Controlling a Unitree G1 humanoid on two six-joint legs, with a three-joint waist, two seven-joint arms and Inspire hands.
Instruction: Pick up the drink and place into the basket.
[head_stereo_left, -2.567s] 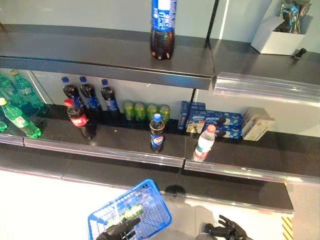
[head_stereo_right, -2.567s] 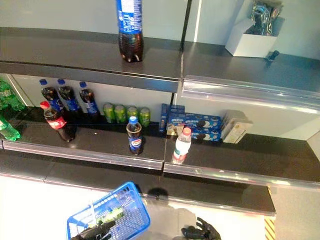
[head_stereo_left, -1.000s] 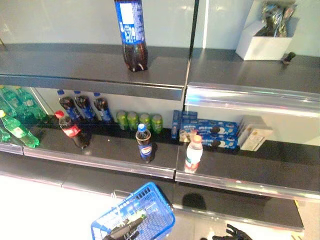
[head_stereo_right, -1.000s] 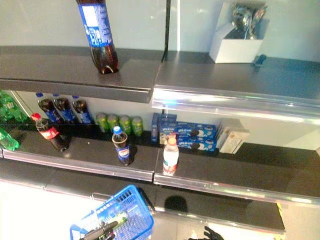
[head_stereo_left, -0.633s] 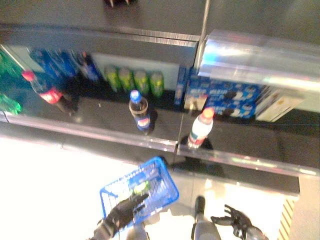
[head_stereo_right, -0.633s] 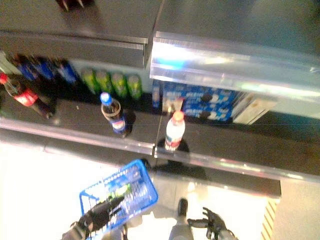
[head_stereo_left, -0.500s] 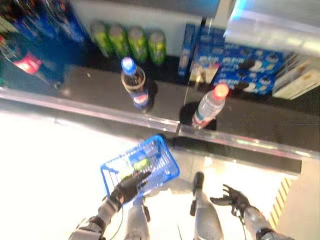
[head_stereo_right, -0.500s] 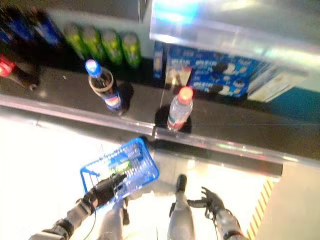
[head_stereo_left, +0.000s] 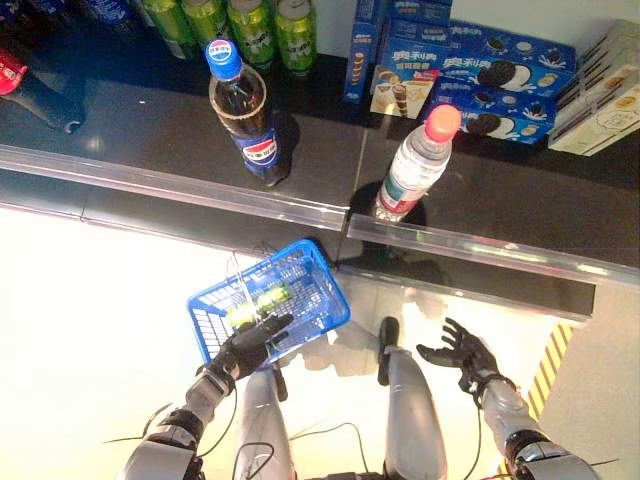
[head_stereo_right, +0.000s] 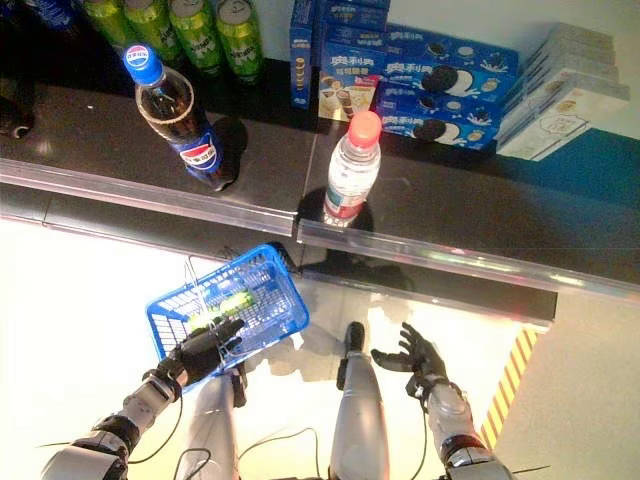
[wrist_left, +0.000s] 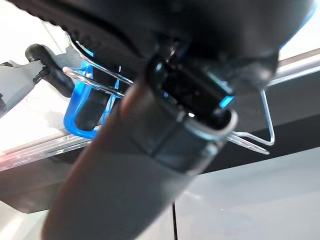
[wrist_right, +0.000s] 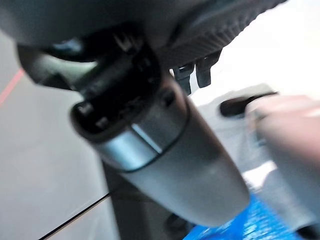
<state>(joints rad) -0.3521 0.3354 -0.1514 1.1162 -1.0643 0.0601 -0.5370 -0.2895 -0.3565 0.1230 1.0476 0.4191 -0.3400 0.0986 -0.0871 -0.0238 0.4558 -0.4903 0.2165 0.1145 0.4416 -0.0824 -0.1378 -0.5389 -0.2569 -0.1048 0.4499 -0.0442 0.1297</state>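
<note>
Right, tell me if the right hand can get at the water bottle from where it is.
Probably yes: the right hand is open and empty, the water bottle stands at the shelf's front, nothing between them.

dark shelf (head_stereo_left: 150, 120) | cola bottle (head_stereo_left: 248, 125), water bottle (head_stereo_left: 412, 168), cans (head_stereo_left: 250, 20), cookie boxes (head_stereo_left: 480, 75)

Both eye views look steeply down from above, sharing shelf (head_stereo_left: 200, 130) and basket (head_stereo_left: 310, 300); wrist views press close against each hand's fingers (wrist_left: 90, 107).

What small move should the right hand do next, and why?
Probably raise the right hand toward the clear bottle on the shelf. It is open, empty and low, while the left hand holds the blue basket.
</note>
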